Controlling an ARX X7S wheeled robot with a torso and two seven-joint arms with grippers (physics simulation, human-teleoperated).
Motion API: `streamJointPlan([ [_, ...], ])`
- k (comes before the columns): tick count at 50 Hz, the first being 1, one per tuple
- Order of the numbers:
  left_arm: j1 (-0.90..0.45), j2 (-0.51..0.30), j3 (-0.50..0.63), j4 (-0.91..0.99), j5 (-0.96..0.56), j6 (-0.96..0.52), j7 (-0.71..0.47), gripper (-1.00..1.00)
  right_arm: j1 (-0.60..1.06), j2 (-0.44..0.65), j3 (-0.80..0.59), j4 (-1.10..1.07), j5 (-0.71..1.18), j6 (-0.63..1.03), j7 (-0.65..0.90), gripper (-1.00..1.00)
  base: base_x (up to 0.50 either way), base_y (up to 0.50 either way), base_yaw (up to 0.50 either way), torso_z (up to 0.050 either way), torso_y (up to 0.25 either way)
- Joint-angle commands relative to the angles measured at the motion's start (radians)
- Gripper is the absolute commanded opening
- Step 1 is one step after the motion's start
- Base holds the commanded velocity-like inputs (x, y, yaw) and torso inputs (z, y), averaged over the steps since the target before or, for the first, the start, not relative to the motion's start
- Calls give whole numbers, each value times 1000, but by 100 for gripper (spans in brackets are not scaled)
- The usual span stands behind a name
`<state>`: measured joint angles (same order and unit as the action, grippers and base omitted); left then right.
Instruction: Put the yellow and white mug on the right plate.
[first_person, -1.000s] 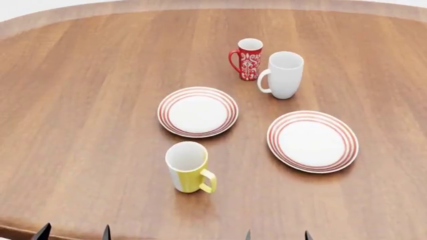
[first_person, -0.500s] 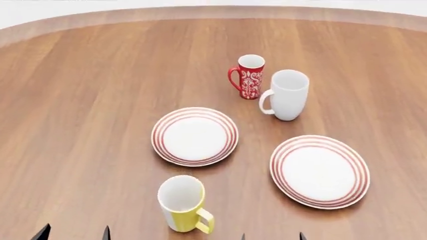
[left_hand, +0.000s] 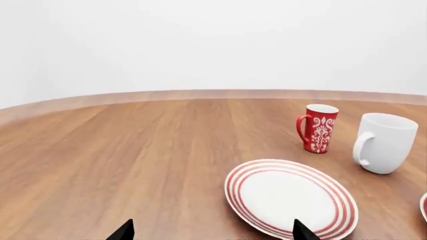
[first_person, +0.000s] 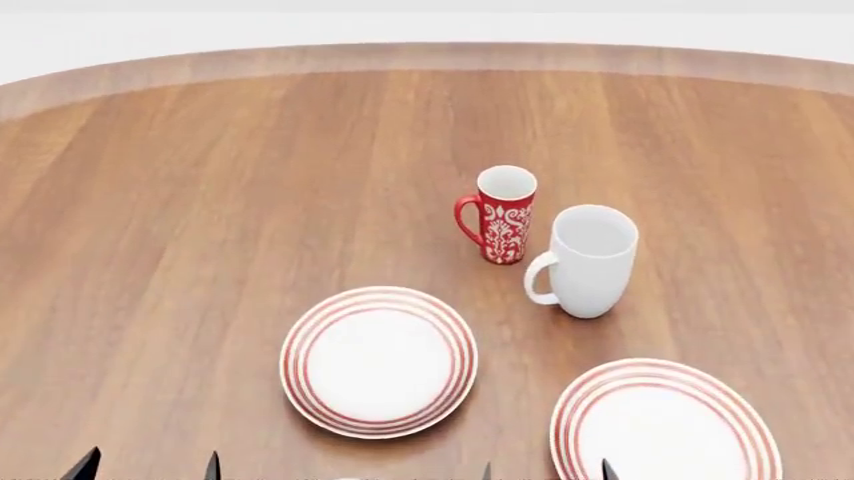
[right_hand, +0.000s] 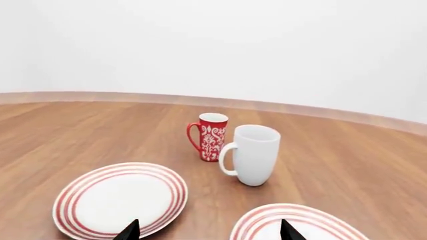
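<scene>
Head view has tilted up since a second ago, so the yellow mug has dropped out of frame below; right plate (first_person: 665, 428) sits well back from the table's (first_person: 200, 220) front edge; both grippers' (first_person: 147, 466) openness can't be told, only tips show.

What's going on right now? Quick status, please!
Both grippers low at frame edge, holding nothing, jaws apart. Yellow and white mug out of view now. Right plate bare; white mug and red mug stand beyond it, not blocking.
</scene>
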<state>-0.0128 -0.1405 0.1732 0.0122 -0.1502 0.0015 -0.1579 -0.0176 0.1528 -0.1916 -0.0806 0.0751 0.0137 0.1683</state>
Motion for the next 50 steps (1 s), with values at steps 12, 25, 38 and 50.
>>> streamJointPlan([
  [12,4,-14,15,-2,-14,8,-14,100,-5,38,0,-54,53,28,-17,100,0,0,0,0,0],
  [25,9,-23,21,0,-30,14,-14,100,-34,279,-40,-182,272,122,-380,100,0,0,0,0,0],
  [38,3,-29,32,-8,-36,17,-17,100,-18,385,-137,-68,298,44,-667,100,0,0,0,0,0],
  [50,-1,-35,37,-7,-41,16,-25,100,-70,453,-208,-145,286,38,-763,100,0,0,0,0,0],
])
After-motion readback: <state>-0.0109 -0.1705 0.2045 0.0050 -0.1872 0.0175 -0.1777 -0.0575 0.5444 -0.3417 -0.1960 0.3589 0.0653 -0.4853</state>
